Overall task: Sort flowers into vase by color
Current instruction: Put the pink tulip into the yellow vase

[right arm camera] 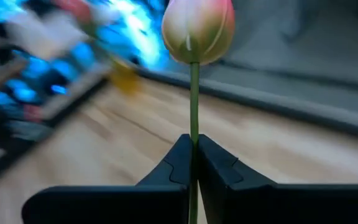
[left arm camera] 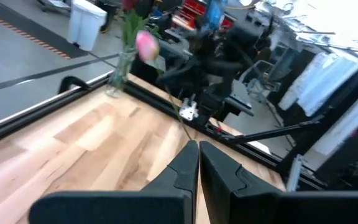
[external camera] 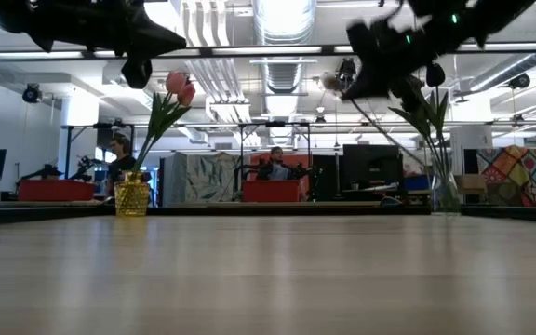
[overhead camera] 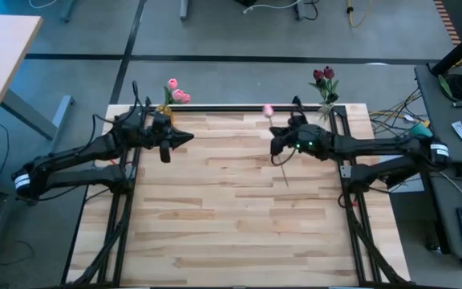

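Right tool [overhead camera: 277,144]: clenched on the stem of a pink tulip [overhead camera: 268,110], held above the table [overhead camera: 231,225] near the middle of its far edge; the head points toward that edge and the stem trails back toward the table's centre.

Left tool [overhead camera: 189,138]: clenched, nothing in it, raised near the far left corner.

Yellow vase [external camera: 131,197]: far left corner, holding pink tulips [overhead camera: 178,93].

Clear vase [external camera: 446,194]: far right corner, holding dark red tulips [overhead camera: 322,76].
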Tool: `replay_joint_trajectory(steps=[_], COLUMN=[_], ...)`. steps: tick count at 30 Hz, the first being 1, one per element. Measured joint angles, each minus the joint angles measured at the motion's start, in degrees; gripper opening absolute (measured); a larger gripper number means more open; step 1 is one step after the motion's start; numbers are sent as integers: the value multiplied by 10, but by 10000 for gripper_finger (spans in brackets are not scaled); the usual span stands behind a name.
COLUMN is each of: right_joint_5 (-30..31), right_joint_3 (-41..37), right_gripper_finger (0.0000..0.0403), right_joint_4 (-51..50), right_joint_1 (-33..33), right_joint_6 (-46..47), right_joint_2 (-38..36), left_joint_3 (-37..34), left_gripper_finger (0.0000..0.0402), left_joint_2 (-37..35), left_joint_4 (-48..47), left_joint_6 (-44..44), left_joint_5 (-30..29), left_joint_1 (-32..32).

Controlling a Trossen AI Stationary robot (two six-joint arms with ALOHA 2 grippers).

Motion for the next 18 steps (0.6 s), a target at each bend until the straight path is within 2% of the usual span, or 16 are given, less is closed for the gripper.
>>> replay_joint_trajectory(steps=[3, 9, 18], right_joint_5=[10, 8, -85], right_joint_3=[52, 189, 364], right_gripper_finger=[9, 9, 9], right_joint_4=[41, 46, 63], right_joint_1=[34, 59, 61], right_joint_6=[-63, -156, -217], right_joint_2=[21, 90, 209], left_joint_3=[0, 0, 7], left_gripper_finger=[0, 0, 0], left_joint_2=[13, 46, 89], left_joint_4=[22, 105, 249], left_joint_6=[-3, -31, -54], left_joint_5=[23, 39, 42], left_joint_1=[0, 0, -1])
